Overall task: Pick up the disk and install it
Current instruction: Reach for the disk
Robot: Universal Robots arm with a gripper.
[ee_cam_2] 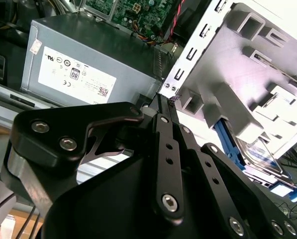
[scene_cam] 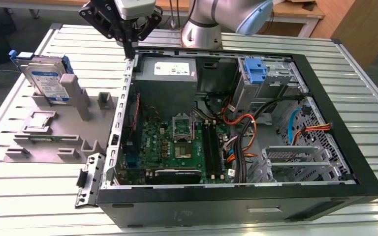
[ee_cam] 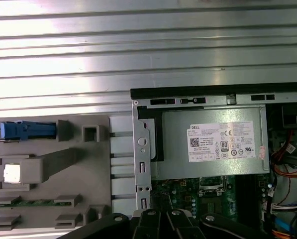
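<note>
While the tool (scene_cam: 129,51) hangs above one corner of the open case (scene_cam: 241,202), over the wall just beside the power supply (scene_cam: 167,69), its fingers are drawn together with nothing between them. The second wrist view tells this best: the two black fingers (ee_cam_2: 161,132) lie side by side down to their tips, with the case wall and power supply beneath. The disk (scene_cam: 47,78) is well apart from the tool, standing on edge in a slot of the grey holder (scene_cam: 51,132) on the ribbed desk (scene_cam: 38,196), off the case toward the exterior view's left. The exterior view gives the disk's labelled face and blue carrier. The first wrist view looks straight down and gives the disk (ee_cam: 24,130) as a narrow blue strip at the holder's edge. The second wrist view catches the disk (ee_cam_2: 260,155) slantwise behind the holder's posts. The exterior view also takes in the case's inside: the motherboard (scene_cam: 175,142), orange and black cables, and a blue bracket (scene_cam: 255,71) in a bay at the far side.
</note>
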